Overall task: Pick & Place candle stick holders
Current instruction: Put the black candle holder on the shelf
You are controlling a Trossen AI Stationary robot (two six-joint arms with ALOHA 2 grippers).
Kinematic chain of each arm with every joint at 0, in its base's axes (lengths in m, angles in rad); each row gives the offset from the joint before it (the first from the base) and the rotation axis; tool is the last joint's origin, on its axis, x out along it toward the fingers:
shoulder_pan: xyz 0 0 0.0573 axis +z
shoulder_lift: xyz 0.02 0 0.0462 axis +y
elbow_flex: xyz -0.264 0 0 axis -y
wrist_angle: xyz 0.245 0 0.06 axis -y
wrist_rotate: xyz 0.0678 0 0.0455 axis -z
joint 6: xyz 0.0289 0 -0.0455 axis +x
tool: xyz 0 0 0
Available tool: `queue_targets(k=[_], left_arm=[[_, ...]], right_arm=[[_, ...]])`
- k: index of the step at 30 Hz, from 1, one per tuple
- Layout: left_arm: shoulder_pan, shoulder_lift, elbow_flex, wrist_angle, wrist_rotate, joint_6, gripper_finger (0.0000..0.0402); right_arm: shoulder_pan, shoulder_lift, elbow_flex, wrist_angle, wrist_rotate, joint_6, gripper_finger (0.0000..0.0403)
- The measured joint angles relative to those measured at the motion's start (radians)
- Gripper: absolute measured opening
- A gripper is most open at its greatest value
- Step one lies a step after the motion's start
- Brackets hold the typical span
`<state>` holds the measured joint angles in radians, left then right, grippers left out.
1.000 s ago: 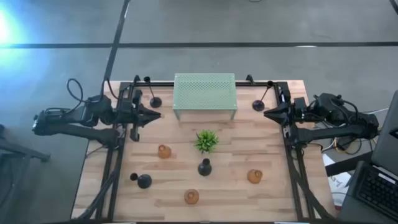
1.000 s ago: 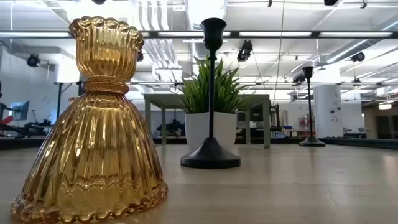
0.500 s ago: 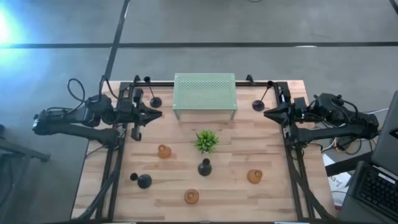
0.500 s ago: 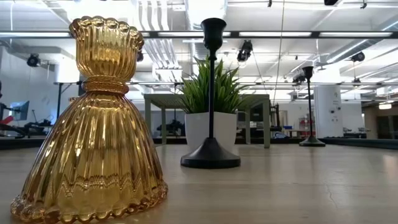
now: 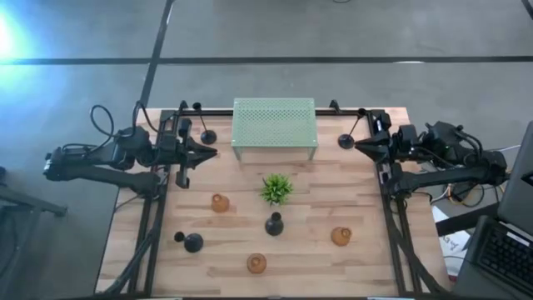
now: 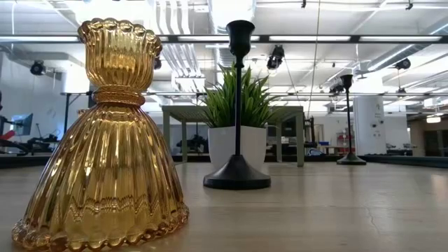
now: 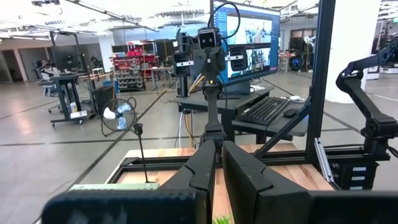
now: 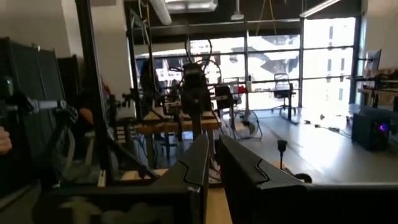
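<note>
On the wooden worktop (image 5: 300, 250) seven candle stick holders (image 5: 220, 202) stand scattered ahead of me for separate picking, while my left jaws (image 5: 210, 152) and right jaws (image 5: 360, 147) hover nearly closed, empty.

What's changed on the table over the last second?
Only the right arm moved: its right gripper swung toward the table's back edge, nearer the tall black holder there, fingers close together, holding nothing. The left gripper and every holder kept their places.

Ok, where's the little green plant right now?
High view: the green plant sits mid-table, just in front of the pale green stand, with a short black holder right in front of it.
</note>
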<state>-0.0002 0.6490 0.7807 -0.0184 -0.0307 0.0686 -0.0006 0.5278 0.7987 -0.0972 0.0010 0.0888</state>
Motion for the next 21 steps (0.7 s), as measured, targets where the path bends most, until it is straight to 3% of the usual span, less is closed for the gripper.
queue_targets(k=[10, 21], left_arm=[[0.0, -0.004, 0.0, -0.007, 0.0, -0.001, 0.0037], [0.0, -0.07, 0.0, -0.109, -0.044, -0.061, 0.0037]], right_arm=[[0.0, 0.125, 0.235, -0.436, 0.001, 0.039, 0.0034], [0.008, 0.39, 0.37, -0.679, 0.026, 0.0, 0.0034]])
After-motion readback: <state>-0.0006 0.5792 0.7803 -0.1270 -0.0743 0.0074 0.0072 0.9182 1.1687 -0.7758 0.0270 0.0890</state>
